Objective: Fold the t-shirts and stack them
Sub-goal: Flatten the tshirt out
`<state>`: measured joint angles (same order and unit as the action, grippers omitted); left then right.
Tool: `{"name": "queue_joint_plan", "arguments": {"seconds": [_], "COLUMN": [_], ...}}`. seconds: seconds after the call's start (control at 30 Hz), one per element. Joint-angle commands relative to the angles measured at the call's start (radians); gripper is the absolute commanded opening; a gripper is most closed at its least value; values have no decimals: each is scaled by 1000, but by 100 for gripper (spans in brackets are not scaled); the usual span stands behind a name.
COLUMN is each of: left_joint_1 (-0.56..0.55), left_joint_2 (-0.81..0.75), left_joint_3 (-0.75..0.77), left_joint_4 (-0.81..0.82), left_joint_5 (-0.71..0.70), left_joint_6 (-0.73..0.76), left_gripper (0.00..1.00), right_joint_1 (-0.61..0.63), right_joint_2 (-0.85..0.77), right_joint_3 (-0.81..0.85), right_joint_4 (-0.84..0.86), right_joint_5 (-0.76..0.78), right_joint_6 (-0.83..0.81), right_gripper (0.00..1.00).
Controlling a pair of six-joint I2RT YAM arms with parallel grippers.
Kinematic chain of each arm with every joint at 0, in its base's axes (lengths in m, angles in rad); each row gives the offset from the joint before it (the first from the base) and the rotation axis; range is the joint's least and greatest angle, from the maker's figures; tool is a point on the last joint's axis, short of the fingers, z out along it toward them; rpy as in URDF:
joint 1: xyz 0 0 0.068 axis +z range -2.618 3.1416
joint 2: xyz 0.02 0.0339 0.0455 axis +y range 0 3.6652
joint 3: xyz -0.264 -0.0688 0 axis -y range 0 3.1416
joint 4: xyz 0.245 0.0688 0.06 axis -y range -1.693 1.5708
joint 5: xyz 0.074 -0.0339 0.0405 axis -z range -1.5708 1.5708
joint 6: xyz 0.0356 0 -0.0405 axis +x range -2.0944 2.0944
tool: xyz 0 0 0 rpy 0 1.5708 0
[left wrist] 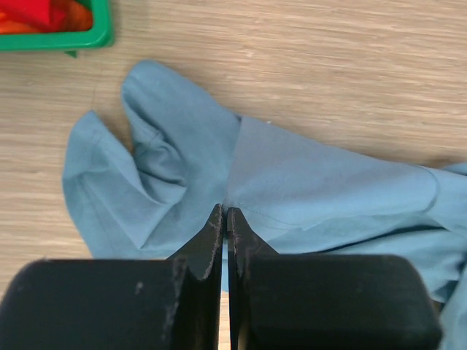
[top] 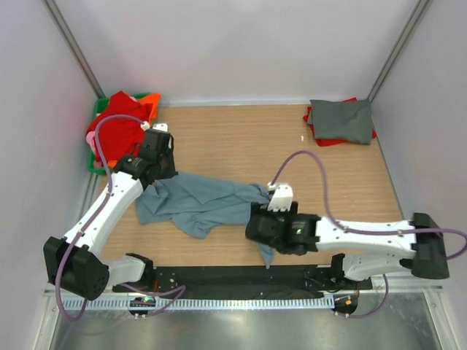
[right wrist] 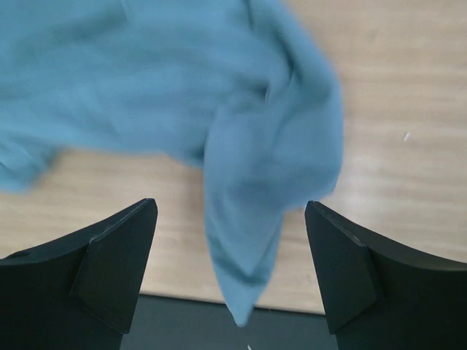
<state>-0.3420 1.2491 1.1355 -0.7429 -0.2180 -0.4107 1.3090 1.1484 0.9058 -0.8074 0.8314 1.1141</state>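
— At the near right end of the blue-grey t-shirt (top: 197, 198), crumpled on the tabletop (top: 219, 138), is the right gripper (right wrist: 230, 211) gripping?
— No. Its fingers are spread, with a fold lying below them. It should take one hem layer, not the bunch. That arm lies low, reaching sideways.
— And the shirt's far left?
— The left gripper (left wrist: 225, 211) is clamped on a seam, its arm stretched forward.

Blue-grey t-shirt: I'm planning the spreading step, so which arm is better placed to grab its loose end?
Right. The right fingers stand open above the loose end of the blue-grey t-shirt, while the left fingers are shut on its opposite edge.
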Motion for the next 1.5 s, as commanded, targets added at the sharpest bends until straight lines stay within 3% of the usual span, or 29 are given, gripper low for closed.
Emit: {"name": "queue_joint_plan", "arguments": {"seconds": [0.0, 0.17, 0.27, 0.37, 0.5, 0.7, 0.83, 0.93, 1.1, 1.2, 1.23, 1.27, 1.37, 1.47], "left_joint_1": [5, 5, 9, 9, 11, 11, 11, 11, 9, 11, 9, 9, 9, 9], "left_joint_2": [-51, -39, -39, -46, -43, -42, -39, -34, -25, -27, -27, -30, -33, -74], "left_joint_3": [-19, -16, -14, -20, -23, -29, -31, -33, -34, -36, -36, -36, 32, 134], "left_joint_4": [10, -4, -12, -13, -13, -13, -12, -12, -12, -9, -4, -3, -87, -176], "left_joint_5": [-90, -115, -138, -153, -149, -139, -149, -149, -158, -158, -152, -147, -110, -89], "left_joint_6": [19, 13, 13, 12, 9, 7, 9, 9, 6, 4, 4, 3, -19, -36], "left_gripper": [0, 0, 0, 0, 0, 0, 0, 0, 0, 0, 0, 0, 0, 0], "right_joint_1": [99, 271, 321, 355, 358, 351, 343, 319, 273, 265, 263, 262, 263, 262], "right_joint_2": [80, 393, 519, 560, 519, 422, 421, 407, 381, 346, 334, 306, 228, 106], "right_joint_3": [-47, 177, 257, 246, 145, -16, -59, -80, -120, -154, -162, -166, -121, -24], "right_joint_4": [16, -307, -406, -398, -333, -182, -128, -93, -35, -1, -3, -9, -137, -407], "right_joint_5": [-121, -109, -138, -182, -204, -201, -193, -166, -156, -146, -141, -132, -81, 9], "right_joint_6": [156, 323, 392, 447, 501, 515, 523, 501, 449, 440, 440, 444, 475, 510], "right_gripper": [88, 86, 86, 82, 73, 66, 59, 48, 44, 28, 11, 1, 1, 1]}}
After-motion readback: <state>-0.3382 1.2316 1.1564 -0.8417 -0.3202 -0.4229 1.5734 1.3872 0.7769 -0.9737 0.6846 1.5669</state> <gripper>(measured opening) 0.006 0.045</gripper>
